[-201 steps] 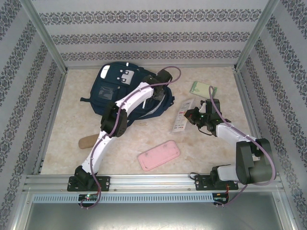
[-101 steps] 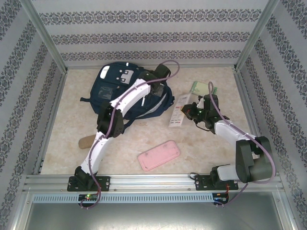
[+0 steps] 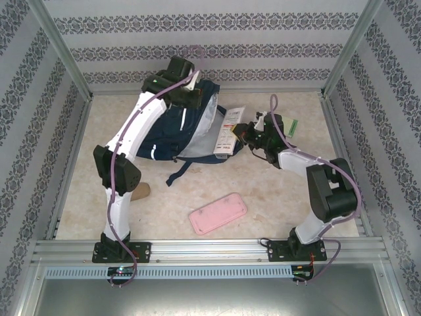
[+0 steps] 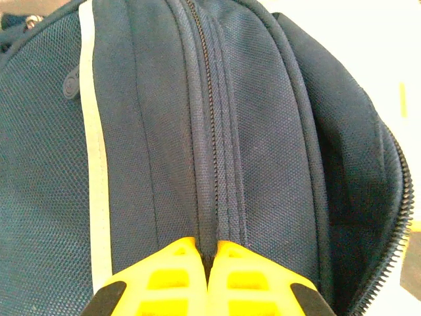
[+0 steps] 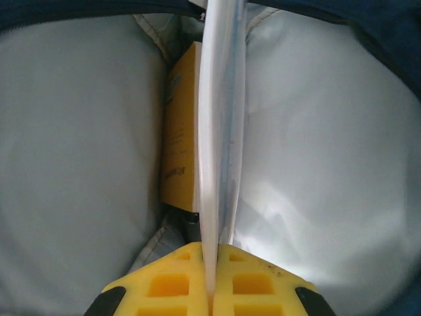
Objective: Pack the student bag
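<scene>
Navy student bag (image 3: 166,128), one, pinched by left end effector (image 4: 207,253); right end effector (image 5: 212,253) grips one white packet (image 3: 227,131); beige counter (image 3: 296,191), patterned walls (image 3: 210,39).

A navy student bag (image 3: 164,131), edged with a white stripe and lined in pale grey, lies on the cream-marbled surface (image 3: 289,197). Nearer the front edge is a pink pencil case (image 3: 218,212). The white packet (image 3: 227,131) carries red and black print. A yellow box (image 5: 181,131) shows against the lining. The left pincer (image 4: 208,249) and right pincer (image 5: 210,250) are yellow.
</scene>
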`<state>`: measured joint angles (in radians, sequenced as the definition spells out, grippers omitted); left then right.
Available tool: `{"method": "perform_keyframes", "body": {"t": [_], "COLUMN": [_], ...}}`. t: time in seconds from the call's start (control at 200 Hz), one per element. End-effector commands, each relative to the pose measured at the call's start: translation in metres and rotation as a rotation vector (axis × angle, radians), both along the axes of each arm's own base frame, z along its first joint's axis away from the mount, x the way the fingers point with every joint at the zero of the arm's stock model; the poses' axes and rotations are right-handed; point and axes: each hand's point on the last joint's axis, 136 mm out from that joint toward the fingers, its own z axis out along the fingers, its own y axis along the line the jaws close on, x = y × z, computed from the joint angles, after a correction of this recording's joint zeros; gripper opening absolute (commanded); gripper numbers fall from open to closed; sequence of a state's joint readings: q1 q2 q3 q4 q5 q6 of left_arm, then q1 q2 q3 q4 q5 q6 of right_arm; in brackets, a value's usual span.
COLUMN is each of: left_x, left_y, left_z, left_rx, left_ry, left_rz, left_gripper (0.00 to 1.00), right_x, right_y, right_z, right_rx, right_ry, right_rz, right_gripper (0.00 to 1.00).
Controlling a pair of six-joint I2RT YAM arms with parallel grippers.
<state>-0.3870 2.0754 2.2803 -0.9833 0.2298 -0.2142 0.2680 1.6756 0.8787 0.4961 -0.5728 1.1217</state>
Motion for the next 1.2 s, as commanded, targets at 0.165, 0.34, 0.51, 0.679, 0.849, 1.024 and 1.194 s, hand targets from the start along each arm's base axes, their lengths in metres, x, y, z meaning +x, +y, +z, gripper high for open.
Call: {"method": "perform_keyframes", "body": {"t": [0.165,0.34,0.51,0.679,0.849,1.024,1.194], "left_x": [-0.006,-0.002,0.002,0.003,0.0,-0.002,0.001], "left_y": [0.009,0.012,0.007,0.006,0.008,0.009,0.008], "left_z": [0.084,0.097,0.097,0.097,0.098,0.097,0.095], "left_rx": [-0.342,-0.415,-0.464,-0.479,-0.47,-0.453,-0.452], "left_ry": [-0.109,-0.12,-0.103,-0.097,-0.098,-0.099,-0.096], "left_rz": [-0.092,-0.095,-0.1,-0.099,-0.099,-0.1,-0.1], "left_gripper": [0.0,0.0,0.0,0.0,0.0,0.0,0.0], "right_x": [0.046,0.066,0.085,0.101,0.11,0.1,0.091], "right_y": [0.057,0.097,0.136,0.177,0.194,0.186,0.175], "right_z": [0.037,0.034,0.023,0.001,-0.031,-0.037,-0.035], "right_rx": [0.146,0.173,0.216,0.193,0.072,-0.094,-0.152], "right_ry": [-0.153,-0.158,-0.127,-0.092,-0.014,-0.001,0.014], "right_rz": [0.031,0.039,0.044,0.079,0.092,0.107,0.107], "right_gripper": [0.0,0.0,0.0,0.0,0.16,0.39,0.43]}}
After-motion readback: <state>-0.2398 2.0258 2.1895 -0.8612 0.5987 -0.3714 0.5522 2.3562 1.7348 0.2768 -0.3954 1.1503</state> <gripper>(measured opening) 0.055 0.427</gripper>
